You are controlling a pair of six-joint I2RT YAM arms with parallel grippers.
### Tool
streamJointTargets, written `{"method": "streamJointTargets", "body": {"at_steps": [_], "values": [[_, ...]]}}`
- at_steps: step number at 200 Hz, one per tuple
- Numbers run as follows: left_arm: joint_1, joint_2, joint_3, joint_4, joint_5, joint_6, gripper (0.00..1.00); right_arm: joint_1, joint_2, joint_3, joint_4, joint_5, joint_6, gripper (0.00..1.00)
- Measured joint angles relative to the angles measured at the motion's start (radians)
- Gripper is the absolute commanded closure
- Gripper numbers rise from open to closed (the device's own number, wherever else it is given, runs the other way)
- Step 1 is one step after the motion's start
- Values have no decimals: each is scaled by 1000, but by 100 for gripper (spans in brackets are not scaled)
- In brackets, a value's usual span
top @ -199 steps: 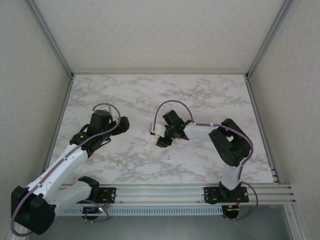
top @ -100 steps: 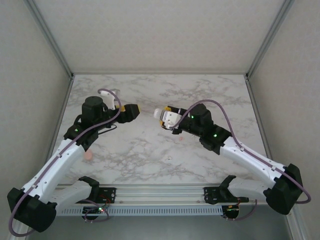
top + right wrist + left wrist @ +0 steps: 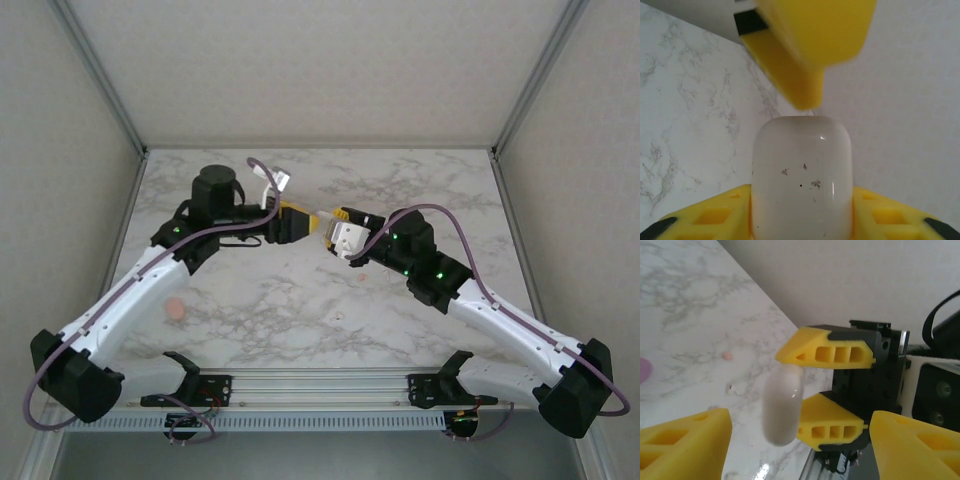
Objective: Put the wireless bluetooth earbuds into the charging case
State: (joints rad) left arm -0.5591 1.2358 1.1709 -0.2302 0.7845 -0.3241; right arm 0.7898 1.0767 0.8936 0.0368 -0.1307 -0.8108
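Above the middle of the marble table (image 3: 250, 300), my two grippers meet tip to tip. My right gripper (image 3: 338, 232) is clamped on the white charging case (image 3: 782, 407), with one yellow finger pressed on each narrow side and the case's rounded end sticking out ahead of the fingertips. My left gripper (image 3: 303, 219) is part open and holds nothing. From its own wrist camera the case sits just ahead, in line with the gap between its fingers. From my right wrist camera one left finger hangs just over the case's far end, and I cannot tell whether it touches. A tiny peach-pink earbud (image 3: 360, 272) lies on the table under my right gripper, apart from the case and outside it. A pale speck (image 3: 340, 318) lies nearer to my bases, too small for me to name. A larger pinkish round thing (image 3: 175, 308) rests well off to the left, beside my left arm. A purple thing (image 3: 643, 370) is cut off at the edge of the left wrist view.
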Motion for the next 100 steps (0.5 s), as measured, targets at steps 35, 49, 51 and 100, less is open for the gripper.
{"method": "streamJointTargets", "body": {"at_steps": [35,49,51,100], "values": [[-29,47,15,-45,11,23,31,0,0,0,5,-4,19,64],[-37,57,23,-60,11,32,34,0,-2,0,5,-4,23,64],[-37,58,24,-61,11,34,34,0,-2,0,5,-4,24,64],[-53,79,49,-70,11,48,48,0,-12,0,8,-21,42,63]]}}
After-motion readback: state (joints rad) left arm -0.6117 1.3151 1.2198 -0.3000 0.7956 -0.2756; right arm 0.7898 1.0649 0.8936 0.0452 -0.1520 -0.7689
